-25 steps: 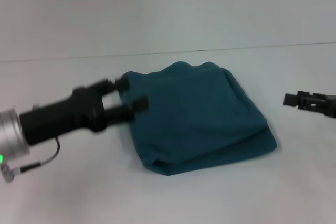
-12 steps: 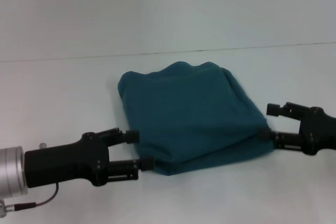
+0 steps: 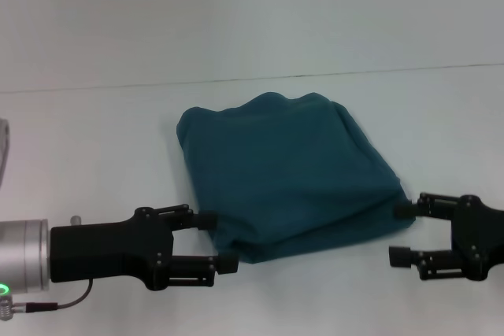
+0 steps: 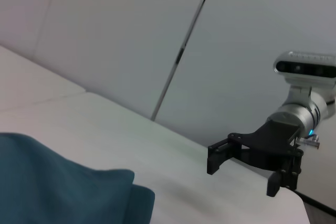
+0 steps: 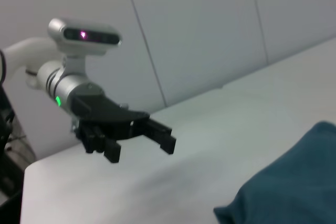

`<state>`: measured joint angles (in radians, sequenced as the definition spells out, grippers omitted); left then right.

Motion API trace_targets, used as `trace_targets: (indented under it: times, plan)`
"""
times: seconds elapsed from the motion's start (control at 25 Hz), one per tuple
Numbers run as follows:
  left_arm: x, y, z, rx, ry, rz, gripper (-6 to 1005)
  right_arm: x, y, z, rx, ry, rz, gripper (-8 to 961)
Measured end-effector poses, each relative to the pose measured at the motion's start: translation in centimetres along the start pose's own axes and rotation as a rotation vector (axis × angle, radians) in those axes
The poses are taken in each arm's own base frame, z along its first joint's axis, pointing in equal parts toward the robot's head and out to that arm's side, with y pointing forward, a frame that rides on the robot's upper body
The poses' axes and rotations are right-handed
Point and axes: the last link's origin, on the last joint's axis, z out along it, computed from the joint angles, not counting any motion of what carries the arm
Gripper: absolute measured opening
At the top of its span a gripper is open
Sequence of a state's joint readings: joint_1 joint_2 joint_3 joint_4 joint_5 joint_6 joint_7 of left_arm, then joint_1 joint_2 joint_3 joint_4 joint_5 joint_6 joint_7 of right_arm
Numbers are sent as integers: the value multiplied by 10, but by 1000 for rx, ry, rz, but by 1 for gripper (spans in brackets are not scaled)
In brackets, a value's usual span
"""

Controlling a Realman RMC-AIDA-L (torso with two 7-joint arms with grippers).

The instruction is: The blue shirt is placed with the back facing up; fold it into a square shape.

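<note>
The blue shirt (image 3: 287, 175) is seen lying on the white table (image 3: 94, 139), already bundled into a rough, lumpy rectangle with the plain side up – no lettering is visible. The left gripper (image 3: 216, 240) is well above the shirt's near left corner, its fingers spread apart with both tips in the air above the fabric edge. The right gripper (image 3: 402, 234) is still moving above the near right corner, fingers also spread – nothing is gripped by either one. No containers are seen anywhere on the table.
</note>
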<state>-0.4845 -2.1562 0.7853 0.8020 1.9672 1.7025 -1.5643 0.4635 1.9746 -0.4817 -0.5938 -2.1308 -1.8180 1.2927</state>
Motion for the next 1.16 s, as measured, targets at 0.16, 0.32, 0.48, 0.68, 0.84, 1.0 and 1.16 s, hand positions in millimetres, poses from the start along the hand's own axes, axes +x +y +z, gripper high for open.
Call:
trace_targets:
  times: [0.16, 0.32, 0.48, 0.68, 0.84, 1.0, 1.16]
  plan:
    - [0, -1, 2, -6, -34, -13, 859, 1, 1, 0, -23, 39, 26, 883]
    - [-2, -1, 2, -9, -49, -25, 859, 1, 0, 1, -27, 49, 38, 883]
    - [-2, -1, 1, -9, -48, -34, 860, 0, 0, 2, -31, 54, 42, 882]
    - [-2, -1, 0, -9, -48, -37, 860, 0, -1, 0, -29, 61, 53, 883]
    - [-2, -1, 0, -9, -49, -42, 860, 0, -1, 0, -30, 68, 56, 883]
    - [-2, -1, 0, -10, -51, -47, 860, 0, -1, 0, -30, 69, 56, 882]
    - [-3, -1, 0, -6, -53, -48, 860, 0, -2, -1, -26, 71, 55, 882]
